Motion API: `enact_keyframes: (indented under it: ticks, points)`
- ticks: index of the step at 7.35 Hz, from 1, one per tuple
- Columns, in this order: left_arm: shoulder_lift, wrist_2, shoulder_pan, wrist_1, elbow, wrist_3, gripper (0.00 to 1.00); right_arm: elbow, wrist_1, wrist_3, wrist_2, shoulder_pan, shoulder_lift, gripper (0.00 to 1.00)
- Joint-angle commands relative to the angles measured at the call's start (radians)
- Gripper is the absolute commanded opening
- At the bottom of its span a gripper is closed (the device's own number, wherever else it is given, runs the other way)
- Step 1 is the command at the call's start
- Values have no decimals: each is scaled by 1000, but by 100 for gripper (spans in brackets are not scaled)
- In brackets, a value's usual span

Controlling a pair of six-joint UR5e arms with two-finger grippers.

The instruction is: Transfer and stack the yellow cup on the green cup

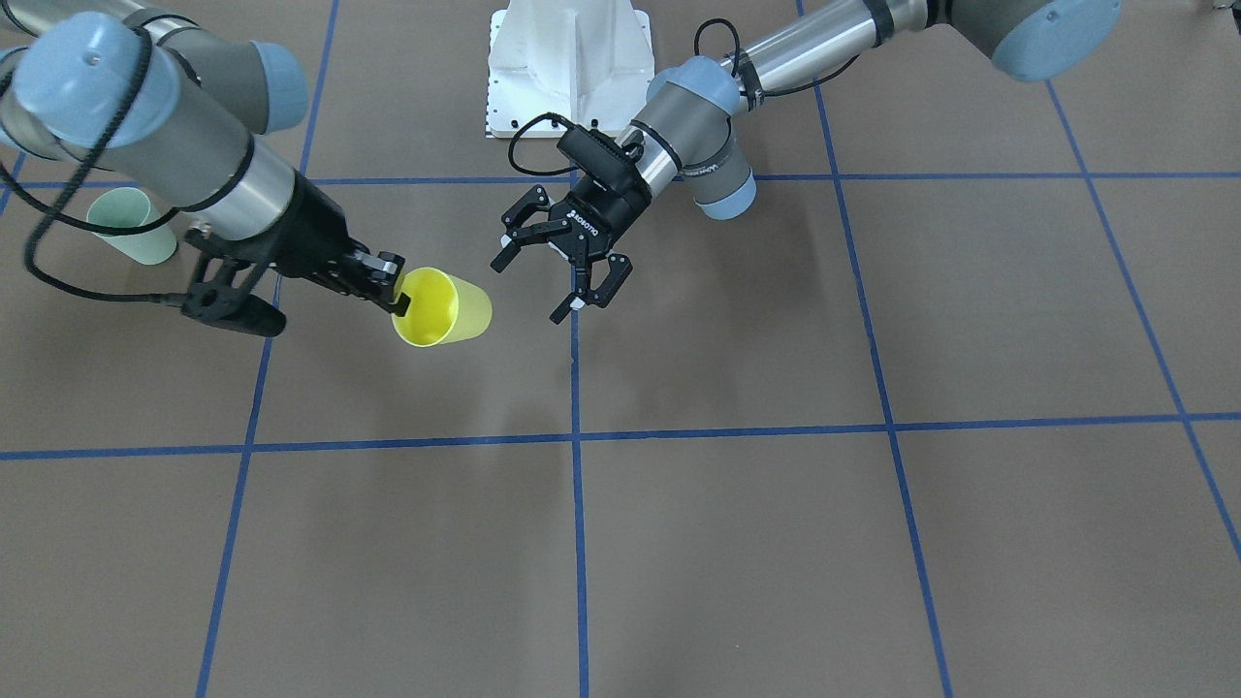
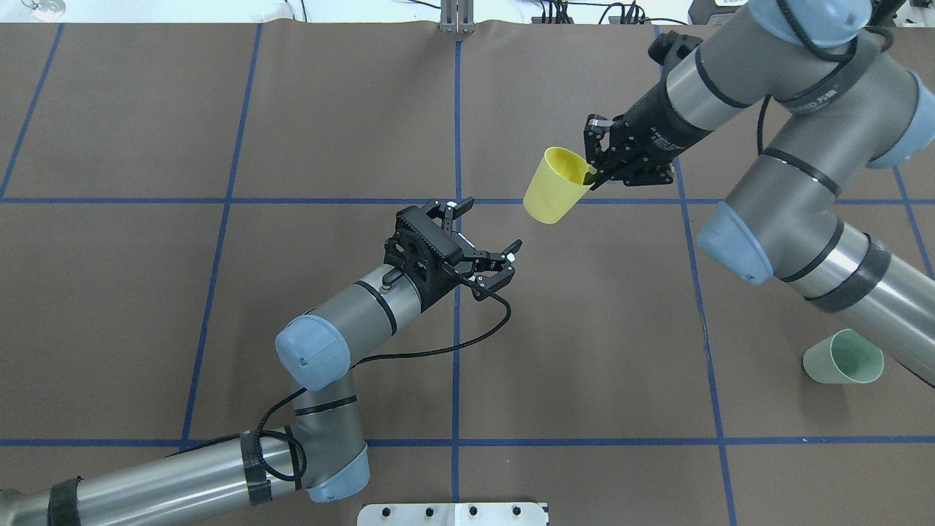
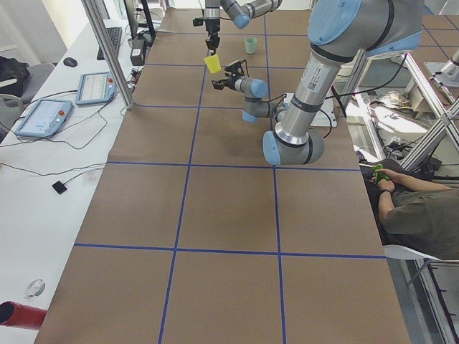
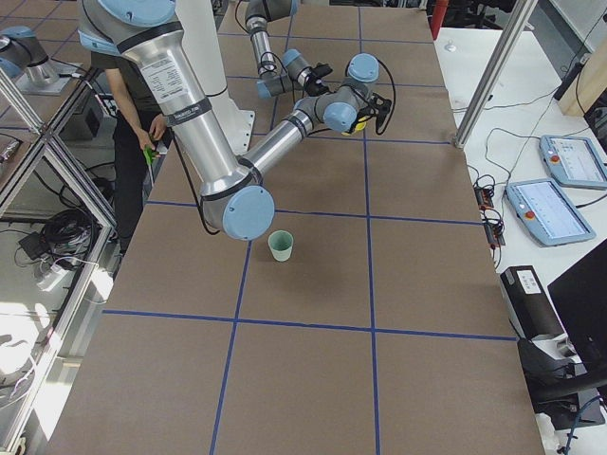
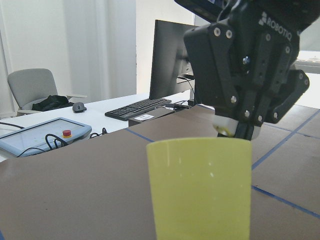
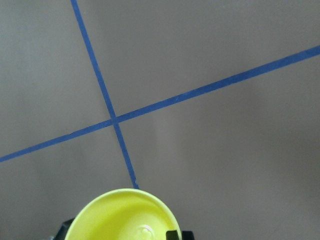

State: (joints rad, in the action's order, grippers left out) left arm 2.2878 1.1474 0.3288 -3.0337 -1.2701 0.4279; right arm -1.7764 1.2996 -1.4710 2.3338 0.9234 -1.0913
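My R gripper (image 2: 592, 174) pinches yellow cup (image 2: 554, 188) by rim, aloft over bench (image 2: 146, 314) middle, body free, prob to nest in green cup (image 2: 841, 358) near right end; my L gripper (image 2: 488, 228) spread, empty

Overhead and front cameras face each other (both downward), sharing the table (image 2: 109, 292).

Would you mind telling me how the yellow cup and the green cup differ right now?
The yellow cup is bright yellow; the green cup is pale mint. The yellow cup hangs above the table, pinched at its rim by the right tool; the green cup stands on the table, untouched. Both are plain, tapered, handleless and mouth-up.
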Motion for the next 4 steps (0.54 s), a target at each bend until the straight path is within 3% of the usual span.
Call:
enact_keyframes:
  ticks: [1, 3, 4]
  points:
    - [-5, -35, 16, 4, -3, 0, 99, -66, 0, 17, -4, 121, -102, 0]
    - [-21, -240, 85, 36, 39, 75, 99, -116, 1, 203, -7, 210, -239, 0]
    - [-19, -218, 142, 120, 95, 204, 99, -168, 0, 339, -16, 251, -357, 0]
